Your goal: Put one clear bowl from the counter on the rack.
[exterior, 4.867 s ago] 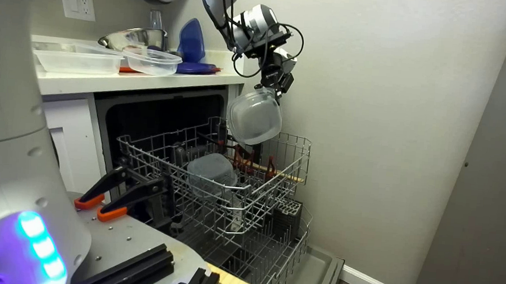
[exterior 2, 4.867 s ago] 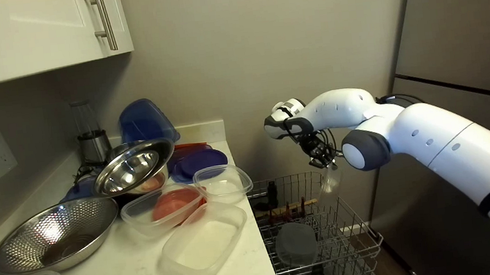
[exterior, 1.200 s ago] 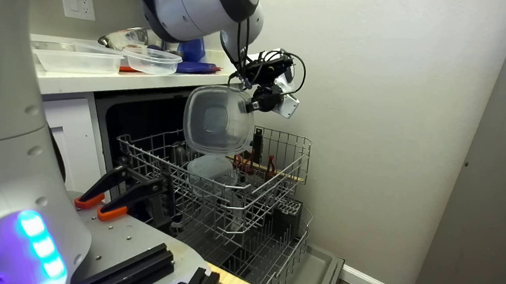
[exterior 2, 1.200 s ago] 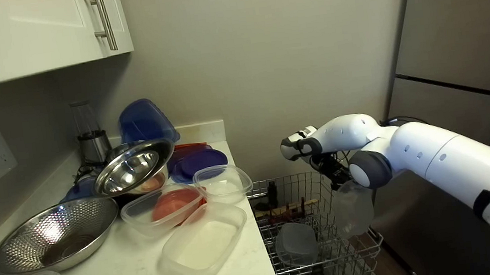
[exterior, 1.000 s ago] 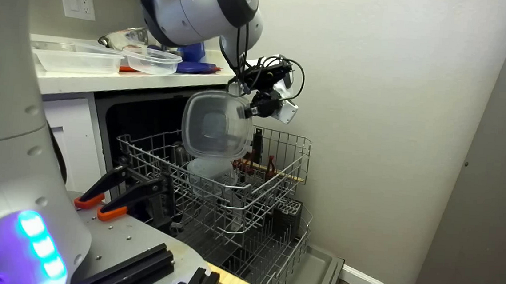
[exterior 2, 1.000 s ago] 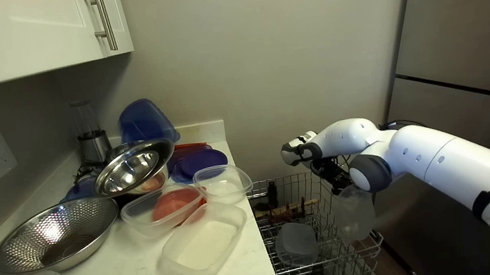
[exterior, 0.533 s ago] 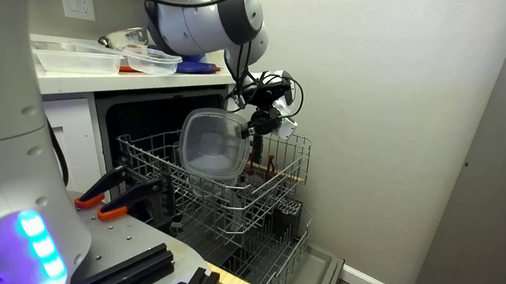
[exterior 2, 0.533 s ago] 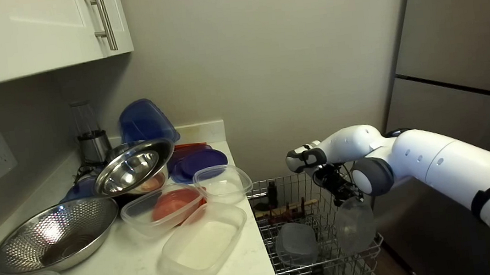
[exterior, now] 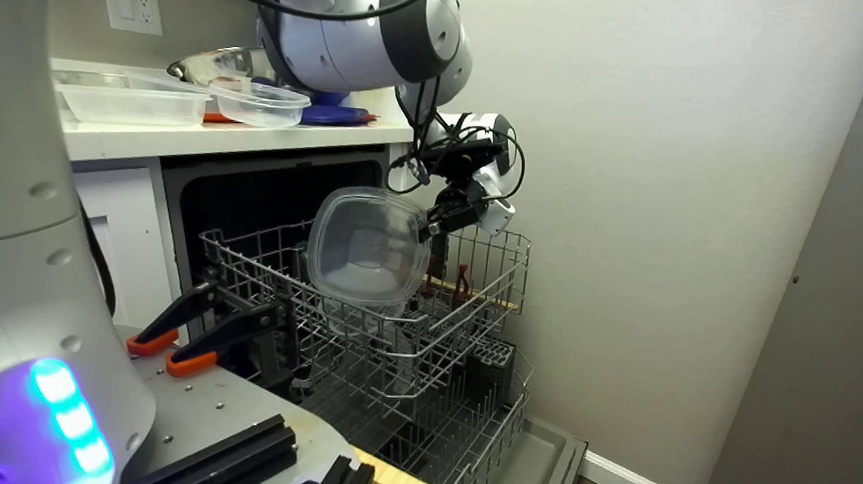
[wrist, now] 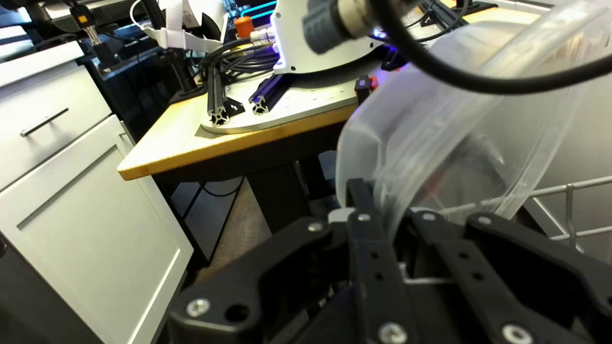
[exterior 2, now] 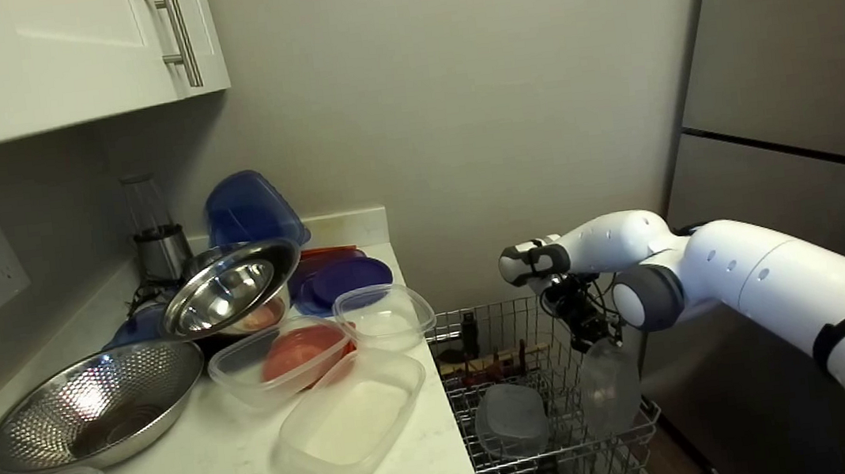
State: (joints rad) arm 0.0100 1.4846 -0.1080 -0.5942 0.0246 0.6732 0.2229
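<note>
One clear bowl (exterior: 366,251) tight between the fingers (wrist: 359,197), domed bowl (exterior 2: 511,418) nearby in the rack (exterior: 402,355).

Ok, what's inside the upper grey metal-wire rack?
A rounded pale blue-grey plastic bowl, thin yellowish stick and dark red pieces show. In an exterior view, the see-through whitish plastic bowl in the black gripper covers part of the rack; contents behind are hazy or hidden.

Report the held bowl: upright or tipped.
Tipped: the tool holds the bowl with its rim steep, not level, in both exterior views.
</note>
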